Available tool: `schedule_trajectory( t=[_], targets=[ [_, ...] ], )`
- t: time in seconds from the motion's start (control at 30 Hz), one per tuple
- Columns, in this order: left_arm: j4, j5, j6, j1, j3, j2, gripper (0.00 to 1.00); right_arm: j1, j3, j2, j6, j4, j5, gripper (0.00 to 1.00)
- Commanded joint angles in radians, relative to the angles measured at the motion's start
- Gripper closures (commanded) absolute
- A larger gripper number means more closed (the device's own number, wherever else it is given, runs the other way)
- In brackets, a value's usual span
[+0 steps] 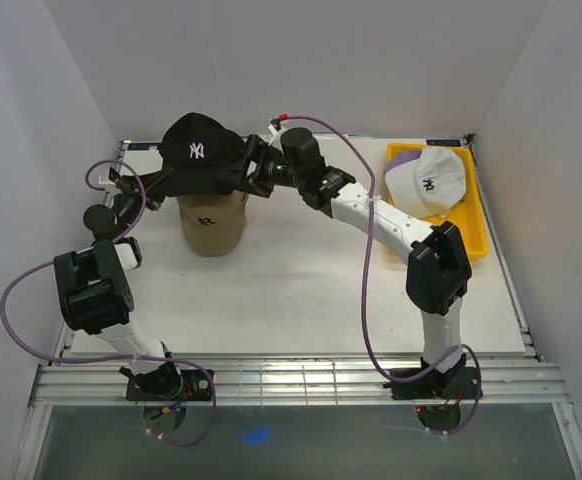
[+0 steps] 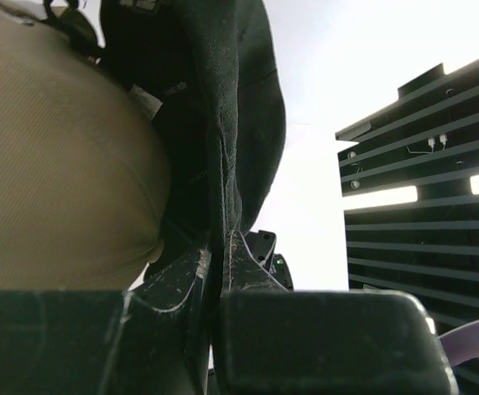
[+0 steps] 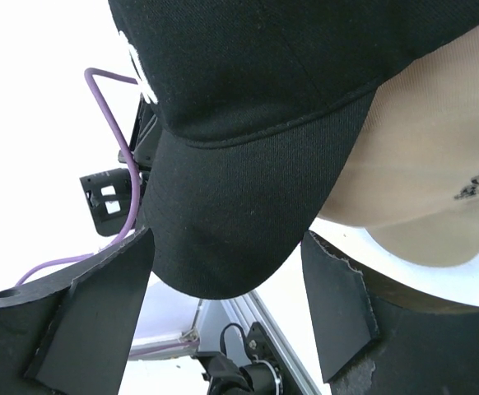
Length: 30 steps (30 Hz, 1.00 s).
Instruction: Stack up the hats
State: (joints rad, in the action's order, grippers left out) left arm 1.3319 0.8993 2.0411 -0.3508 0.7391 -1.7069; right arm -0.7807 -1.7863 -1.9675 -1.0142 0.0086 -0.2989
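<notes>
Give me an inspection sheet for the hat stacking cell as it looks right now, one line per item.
Surface: white table, no marks seen.
Job's things: black cap sits over tan cap at back left; white cap lies in yellow tray at back right.
Clutter: nothing seen.
Grippers: left gripper shut on the black cap's fabric; right gripper open, its fingers on either side of the black brim.
Cables: purple cables loop off both arms.
Surroundings: white walls on three sides; metal rail at the near edge.
</notes>
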Motion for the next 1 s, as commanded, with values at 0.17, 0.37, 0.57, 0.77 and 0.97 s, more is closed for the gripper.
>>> schedule_trajectory(
  t=[0.17,0.37,0.57,0.77,0.97],
  targets=[
    [0.362,0.142,0.056,0.03,-0.089,-0.005,1.0,-0.052,0.076,0.125,-0.006,0.246,-0.075,0.24],
    [0.366,0.159,0.036,0.029,-0.119,-0.016,1.0,-0.065,0.14,0.147,-0.001,0.271,-0.072,0.23],
    [0.368,0.177,0.022,0.021,-0.13,-0.026,1.0,-0.072,0.214,0.167,0.0,0.297,-0.071,0.23],
    [0.369,0.196,0.005,0.004,-0.156,-0.034,1.0,-0.08,0.252,0.168,0.002,0.312,-0.069,0.23],
    [0.372,0.213,-0.012,-0.014,-0.185,-0.045,1.0,-0.086,0.28,0.16,-0.004,0.33,-0.066,0.2]
  ],
)
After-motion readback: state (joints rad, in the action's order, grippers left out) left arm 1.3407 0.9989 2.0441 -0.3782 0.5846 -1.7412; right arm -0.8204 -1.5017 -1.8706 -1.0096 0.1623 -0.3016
